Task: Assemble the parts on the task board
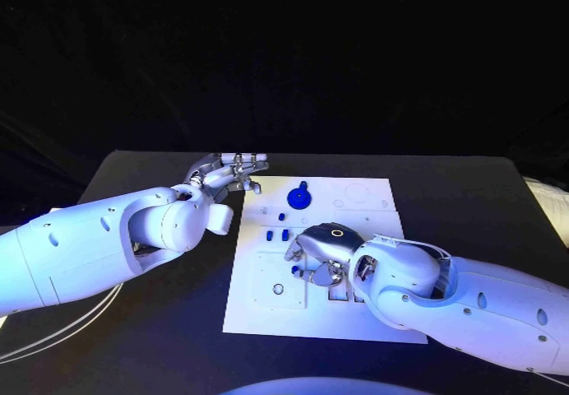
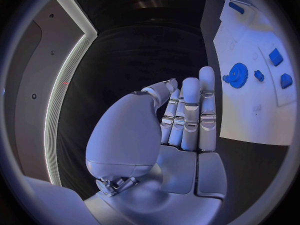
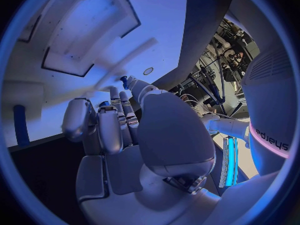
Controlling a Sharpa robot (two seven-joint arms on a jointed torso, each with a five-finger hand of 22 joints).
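The right silver hand (image 1: 322, 253) hovers over the flat white task board (image 1: 367, 321) in the middle of the black counter (image 1: 474, 197); whether it holds anything I cannot tell. Just beyond it lie a round blue gear (image 1: 299, 198) and small blue pieces (image 1: 275, 235), seemingly loose, so most assembly looks left. The left silver hand (image 1: 225, 174) hovers beside the board, fingers straight, holding nothing.

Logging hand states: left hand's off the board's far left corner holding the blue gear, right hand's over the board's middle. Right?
Not quite. The left hand holds nothing: in the left wrist view its fingers are straight and bare, and the blue gear lies on the board. The rest stands: that hand is off the board's far left corner, and the right hand is over its middle.
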